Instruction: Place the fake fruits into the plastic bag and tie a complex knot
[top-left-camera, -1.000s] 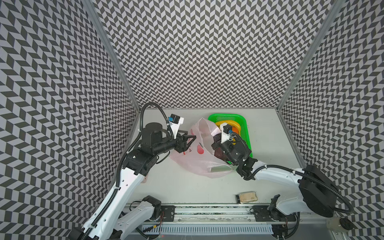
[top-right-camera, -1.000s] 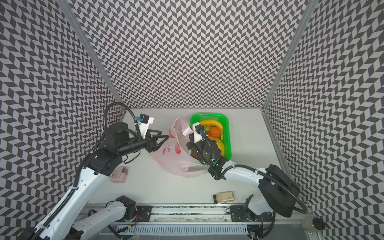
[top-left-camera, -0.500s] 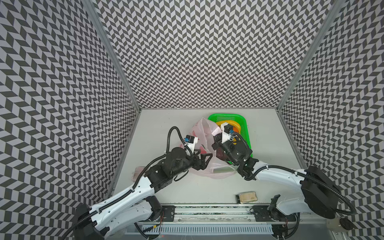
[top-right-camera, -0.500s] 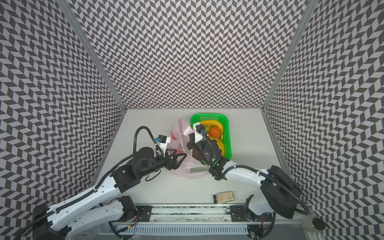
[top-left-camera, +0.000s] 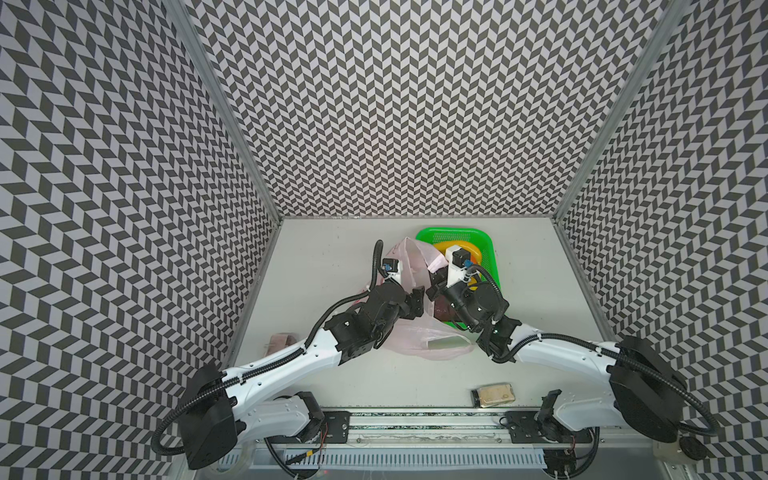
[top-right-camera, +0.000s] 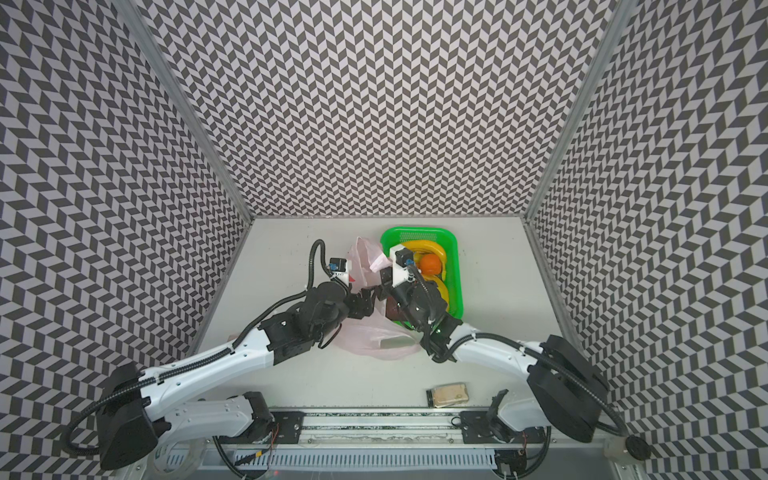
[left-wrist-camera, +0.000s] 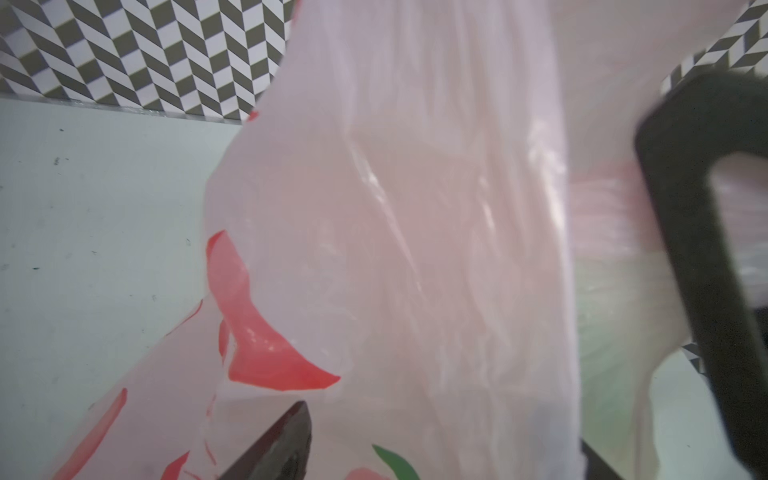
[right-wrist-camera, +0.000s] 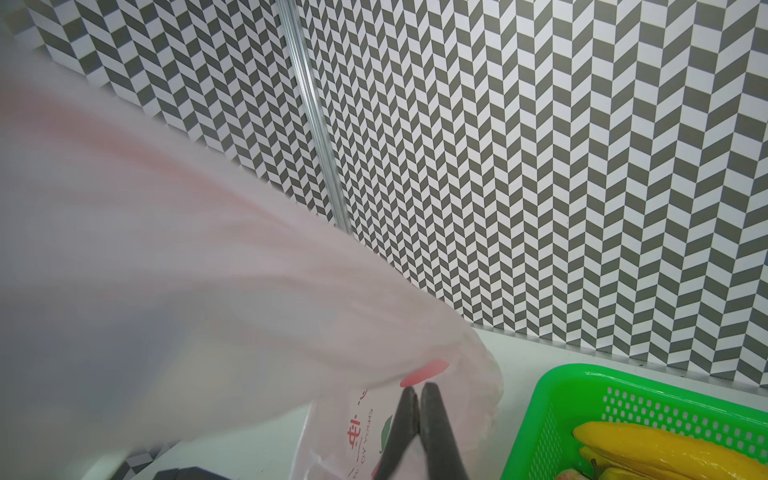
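Note:
The pink plastic bag (top-left-camera: 419, 345) lies mid-table, its upper part lifted. My right gripper (right-wrist-camera: 417, 392) is shut on the plastic bag's film beside the green basket (top-left-camera: 490, 249). In a top view my left gripper (top-left-camera: 417, 300) is against the bag's left side. It is open, with the bag's film (left-wrist-camera: 415, 249) spread between its wide-apart fingers (left-wrist-camera: 286, 444). Yellow bananas (top-right-camera: 430, 248) and an orange (top-right-camera: 431, 262) lie in the basket. A dark brown fruit (top-right-camera: 394, 311) shows in the basket beside the bag. No knot is in view.
A tan packet (top-left-camera: 494, 394) lies near the front edge on the right. A small pinkish object (top-left-camera: 283, 341) sits by the left wall. Patterned walls enclose three sides of the table (top-left-camera: 332, 257), and the arms' rail (top-left-camera: 415, 419) runs along the front.
My left arm swung in from the left side and dropped low against the bag, and its jaws spread wider. The right gripper stayed shut in place.

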